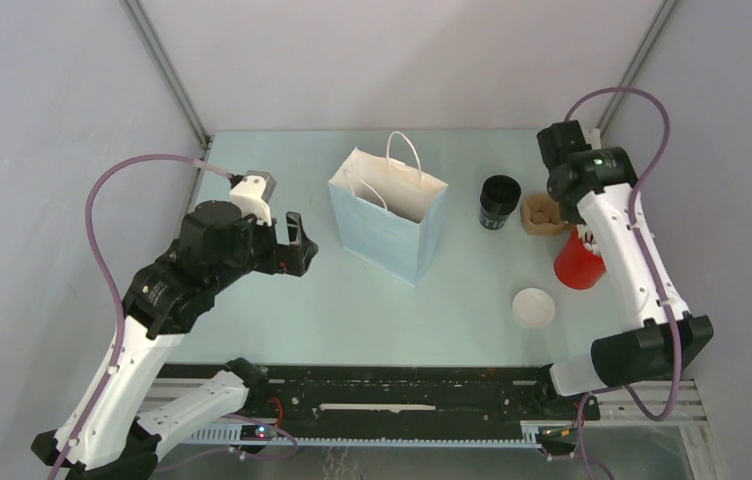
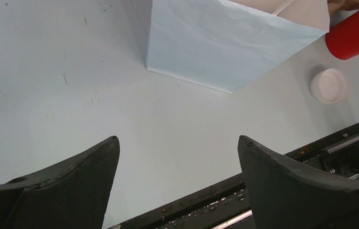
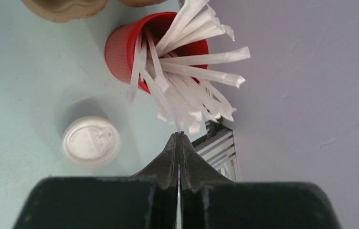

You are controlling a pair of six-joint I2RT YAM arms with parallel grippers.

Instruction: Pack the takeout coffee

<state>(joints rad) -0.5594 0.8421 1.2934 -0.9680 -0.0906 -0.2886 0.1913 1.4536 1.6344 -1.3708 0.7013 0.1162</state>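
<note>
Overhead plus close wrist views; shared lid [image 1: 533, 307]

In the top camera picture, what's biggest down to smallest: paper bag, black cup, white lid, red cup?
1. paper bag
2. red cup and black cup: look alike; the right arm hides part of the red one
3. white lid

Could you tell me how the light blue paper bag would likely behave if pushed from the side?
The light blue paper bag would probably slide or tip easily: it stands tall, upright and open with nothing visible inside, so it is likely light. Its thin paper walls would likely dent rather than push back.
</note>
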